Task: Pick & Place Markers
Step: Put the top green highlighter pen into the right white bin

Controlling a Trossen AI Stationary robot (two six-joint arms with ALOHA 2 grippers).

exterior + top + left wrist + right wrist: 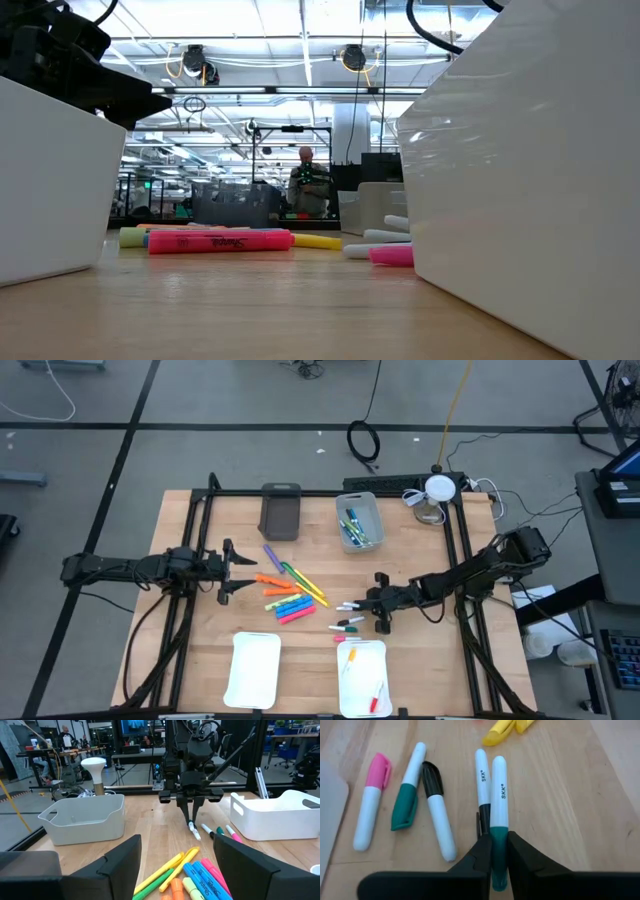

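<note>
The markers lie mid-table: a pile of chunky orange, yellow, green, blue, pink and purple ones (288,593), and thin white-barrelled ones (347,625) to its right. My right gripper (368,601) stands over the thin ones, shut on a green-capped marker (499,795). A black-capped one (481,780) lies right beside it, and pink-, green- and black-capped ones (402,800) lie nearby. My left gripper (230,572) hovers open to the left of the chunky pile (195,875), its fingers wide apart and touching nothing. My right gripper pinches the thin marker at its green cap (499,840) between its two fingers. The fingers (192,815) come from the right, slanting down, and lie along the marker. The white barrel (499,770) sticks out ahead, parallel to its neighbour; lifted or on the table, I cannot tell.
A dark grey bin (281,512) and a light grey bin (360,520) holding several markers stand at the far edge. Two white trays sit at the near edge: the left one (253,668), and the right one (362,678) with a few markers in it. A person (307,180) shows far behind.
</note>
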